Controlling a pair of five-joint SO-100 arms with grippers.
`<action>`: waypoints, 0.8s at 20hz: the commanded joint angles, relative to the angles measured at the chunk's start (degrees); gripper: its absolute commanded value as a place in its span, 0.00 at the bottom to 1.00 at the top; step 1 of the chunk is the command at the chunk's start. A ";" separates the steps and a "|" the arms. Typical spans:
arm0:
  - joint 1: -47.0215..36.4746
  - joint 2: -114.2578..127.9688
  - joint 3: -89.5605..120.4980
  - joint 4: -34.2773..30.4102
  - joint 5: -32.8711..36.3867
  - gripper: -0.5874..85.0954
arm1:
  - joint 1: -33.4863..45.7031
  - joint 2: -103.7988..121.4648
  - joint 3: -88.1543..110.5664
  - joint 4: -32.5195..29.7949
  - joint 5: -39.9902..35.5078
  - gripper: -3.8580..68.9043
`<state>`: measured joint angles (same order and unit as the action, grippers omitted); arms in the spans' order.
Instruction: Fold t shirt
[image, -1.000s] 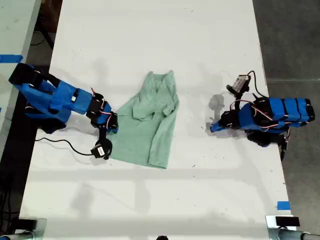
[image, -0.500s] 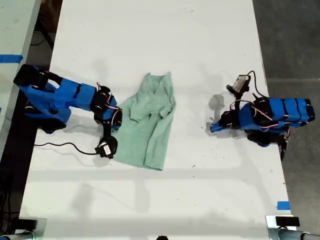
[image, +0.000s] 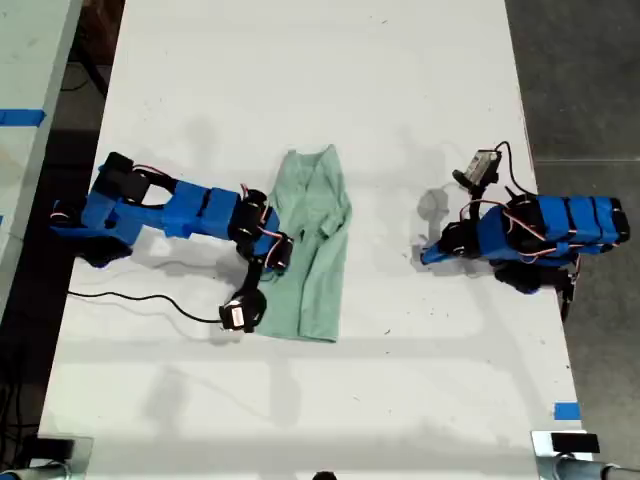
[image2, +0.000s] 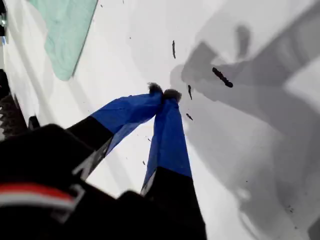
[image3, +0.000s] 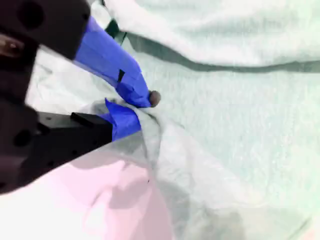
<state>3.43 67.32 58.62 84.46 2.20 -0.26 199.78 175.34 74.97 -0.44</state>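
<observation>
1. Our white counter (image: 320, 60) stands on dark floor (image: 575, 80).
2. Our second tool (image3: 132, 112) clamps the t shirt (image: 315, 250), now folded narrower mid-counter.
3. Our first tool (image2: 164, 94) rests together.

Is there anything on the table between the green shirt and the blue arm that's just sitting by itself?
No. The exterior view shows only bare white table between the pale mint-green fabric t shirt and my first tool.
</observation>
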 joint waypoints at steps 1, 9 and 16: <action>-0.44 0.97 -4.39 -4.66 2.64 0.00 | 0.26 0.79 2.81 0.09 -1.05 0.06; -2.46 -0.97 -4.31 -15.03 8.00 0.01 | 0.09 0.79 2.81 0.00 -1.05 0.06; -3.78 -5.36 -4.31 -20.57 9.32 0.30 | 0.09 0.79 2.81 0.00 -1.14 0.06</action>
<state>1.58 60.91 57.22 65.30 10.99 -0.26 199.78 175.34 74.97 -0.44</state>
